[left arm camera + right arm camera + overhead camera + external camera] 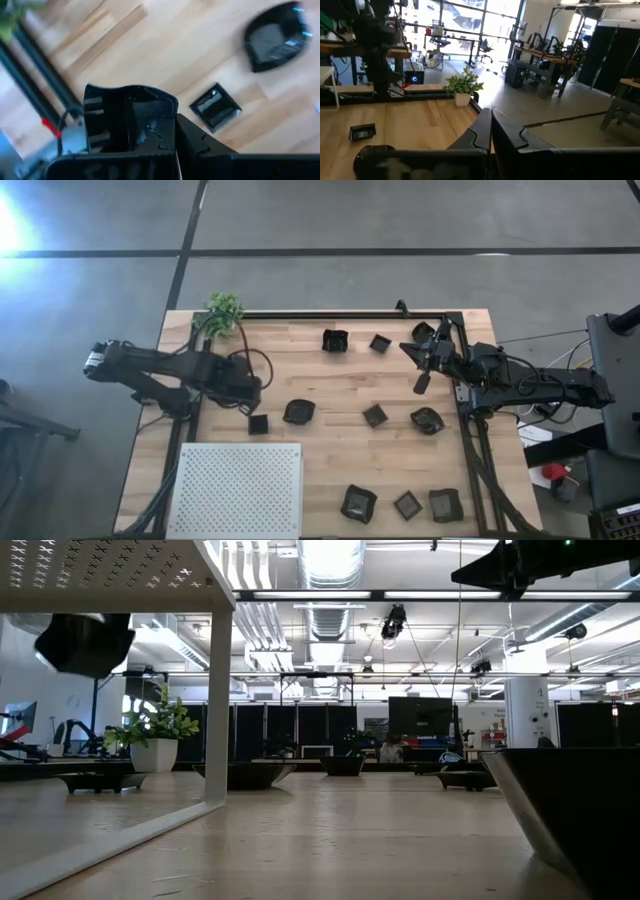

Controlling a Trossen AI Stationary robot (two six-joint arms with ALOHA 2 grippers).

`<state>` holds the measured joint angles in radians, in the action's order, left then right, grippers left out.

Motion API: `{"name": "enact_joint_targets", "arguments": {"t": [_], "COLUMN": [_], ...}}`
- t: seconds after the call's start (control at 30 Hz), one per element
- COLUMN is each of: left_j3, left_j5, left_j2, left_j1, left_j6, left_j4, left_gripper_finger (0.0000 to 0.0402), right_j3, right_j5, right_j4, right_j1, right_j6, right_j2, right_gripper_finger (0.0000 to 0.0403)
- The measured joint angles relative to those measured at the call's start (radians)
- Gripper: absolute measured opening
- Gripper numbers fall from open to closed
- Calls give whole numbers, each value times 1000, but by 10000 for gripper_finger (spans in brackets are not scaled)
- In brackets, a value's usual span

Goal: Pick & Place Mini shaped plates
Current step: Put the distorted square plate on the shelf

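Here, you see both arms raised over the wooden surface (330, 395). Your left gripper (254, 394), fingers closed on a black mini plate, hangs beside a small square plate (258, 423). Your right gripper (421, 383), also closed but empty, hovers near the scattered mini plates (375, 415).

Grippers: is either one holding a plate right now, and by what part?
Yes, the left one, by the wall. The left gripper is shut on the thin wall of a black plate, above the small square plate. The right gripper is shut but empty, raised over the table's far right.
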<state>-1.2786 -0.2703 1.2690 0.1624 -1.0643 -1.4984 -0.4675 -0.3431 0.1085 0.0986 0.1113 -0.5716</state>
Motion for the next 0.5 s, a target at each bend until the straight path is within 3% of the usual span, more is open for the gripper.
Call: {"name": "enact_joint_targets", "arguments": {"t": [0.2, 0.5], "left_j3": [-101, -186], "left_j5": [-21, -103], "left_j2": [0, 2], "left_j1": [40, 140], "left_j6": [198, 343], "left_j4": [-3, -6], "left_gripper_finger": [0, 0], "right_j3": [0, 0], "right_j5": [0, 0], "right_j4": [0, 0], "right_j1": [0, 0], "right_j6": [-64, -60], "right_j2": [0, -1], "right_gripper_finger": [8, 8]}}
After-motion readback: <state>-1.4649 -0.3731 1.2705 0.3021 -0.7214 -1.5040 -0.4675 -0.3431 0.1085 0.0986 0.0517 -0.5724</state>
